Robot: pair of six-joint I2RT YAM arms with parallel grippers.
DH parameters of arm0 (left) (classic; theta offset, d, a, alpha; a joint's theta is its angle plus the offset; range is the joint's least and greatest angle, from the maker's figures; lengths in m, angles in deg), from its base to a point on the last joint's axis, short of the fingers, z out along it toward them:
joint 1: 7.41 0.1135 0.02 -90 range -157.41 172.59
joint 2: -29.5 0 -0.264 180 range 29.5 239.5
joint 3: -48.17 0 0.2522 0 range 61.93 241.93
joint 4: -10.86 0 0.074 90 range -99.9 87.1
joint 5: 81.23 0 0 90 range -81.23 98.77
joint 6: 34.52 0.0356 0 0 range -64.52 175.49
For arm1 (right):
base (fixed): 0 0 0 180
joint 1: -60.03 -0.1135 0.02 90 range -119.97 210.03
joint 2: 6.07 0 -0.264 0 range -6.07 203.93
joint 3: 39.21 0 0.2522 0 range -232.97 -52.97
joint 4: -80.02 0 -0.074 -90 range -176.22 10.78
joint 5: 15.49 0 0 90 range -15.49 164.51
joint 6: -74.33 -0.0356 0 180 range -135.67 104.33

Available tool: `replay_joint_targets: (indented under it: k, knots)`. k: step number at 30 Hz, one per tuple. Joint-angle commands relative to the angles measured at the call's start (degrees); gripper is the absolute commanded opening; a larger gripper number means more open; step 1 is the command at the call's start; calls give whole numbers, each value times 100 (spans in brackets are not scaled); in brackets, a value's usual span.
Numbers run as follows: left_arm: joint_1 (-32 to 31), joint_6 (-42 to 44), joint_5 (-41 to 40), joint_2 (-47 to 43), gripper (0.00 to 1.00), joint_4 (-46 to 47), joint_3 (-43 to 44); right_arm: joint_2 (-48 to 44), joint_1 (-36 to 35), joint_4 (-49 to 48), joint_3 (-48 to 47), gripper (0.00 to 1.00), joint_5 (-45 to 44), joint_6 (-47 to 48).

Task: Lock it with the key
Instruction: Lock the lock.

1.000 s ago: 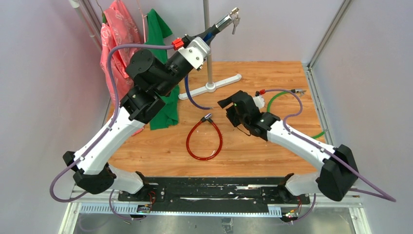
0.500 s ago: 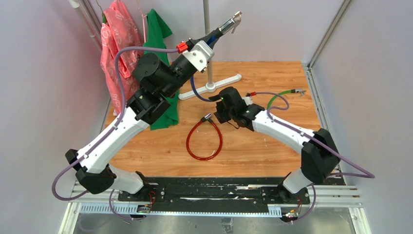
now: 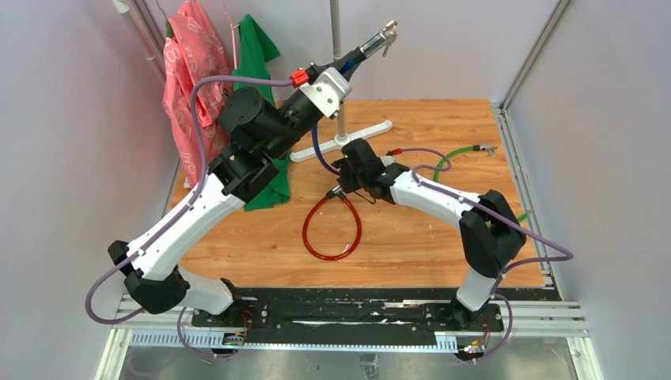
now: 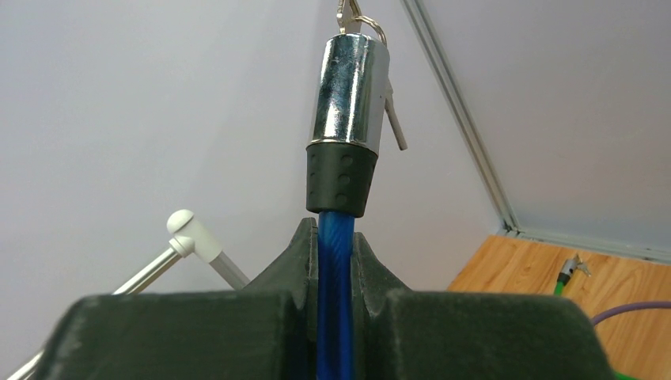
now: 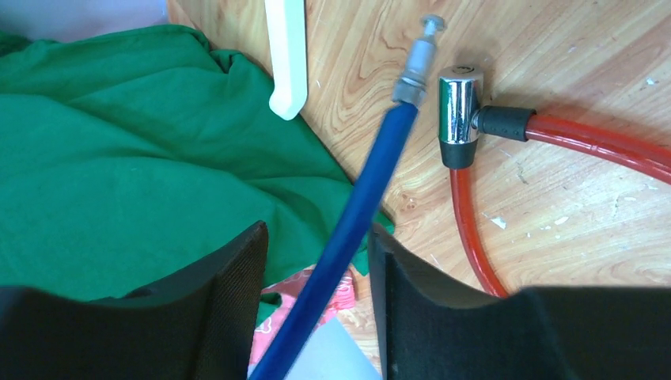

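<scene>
Tiny silver key (image 4: 394, 120) dangles off the chrome lock head (image 4: 348, 87), top centre overhead, open air around, pole (image 3: 335, 32) left; left gripper (image 4: 336, 261) clamps the blue cable (image 5: 356, 206); right gripper (image 5: 316, 233) parted astride its free end

No legible text, brand, label or number — nothing readable on any surface.

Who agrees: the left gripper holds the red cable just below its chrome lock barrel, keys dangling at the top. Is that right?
Not quite: it is the blue cable, not the red one. The left wrist view shows the left gripper shut on it just below its chrome lock barrel, keys dangling at the top.
</scene>
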Motion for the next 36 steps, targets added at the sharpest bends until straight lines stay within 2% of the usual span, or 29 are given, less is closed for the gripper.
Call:
replay_joint_targets:
  k: [1, 2, 5, 7, 8, 10, 12, 13, 16, 20, 23, 26, 30, 33, 36]
  knots:
    - [-29, -11, -59, -29, 0, 414, 118, -7, -15, -282, 140, 44, -354, 115]
    - [-29, -30, -106, -46, 0, 301, 117, -83, -5, -465, 317, 34, -567, 286]
    - [-27, -263, -593, -112, 0, -244, 165, -429, 15, -1342, 897, 16, -1211, 1349]
    - [17, -586, -799, -210, 0, -851, 119, -737, 22, -1851, 1208, 5, -1649, 2606]
    - [82, -862, -795, -285, 0, -1224, 71, -905, 19, -2327, 1351, 1, -1785, 3558]
    - [369, -1700, -408, -434, 0, -2120, -28, -1307, -20, -2740, 1494, 0, -1771, 5671]
    - [681, -2535, 44, -564, 0, -2942, -245, -1774, -91, -2868, 1683, 0, -1382, 7452]
    - [820, -2808, 349, -640, 0, -3232, -418, -2060, -104, -2937, 1894, 0, -1035, 8139]
    - [1024, -3293, 786, -950, 0, -3614, -1187, -3101, -110, -3049, 2640, 0, -79, 9363]
    - [1047, -3391, 1086, -1423, 0, -3198, -2271, -4120, -125, -2181, 2953, 0, 1442, 10172]
    - [1084, -3401, 1448, -1502, 0, -2958, -2620, -4635, -196, -1473, 3059, 0, 2046, 10739]
    - [1165, -3720, 2036, -1456, 0, -2502, -2954, -4917, -295, -1170, 3174, 0, 2038, 11009]
    - [1633, -4834, 3037, -1345, 0, -1315, -3542, -5294, -308, -768, 3350, 0, 1854, 10953]
    - [1705, -4961, 3202, -1300, 0, -875, -3812, -5515, -307, -562, 3552, 0, 1842, 10765]
    - [1705, -5071, 3059, -1367, 0, -360, -4145, -5741, -303, -820, 3709, 0, 2147, 10491]
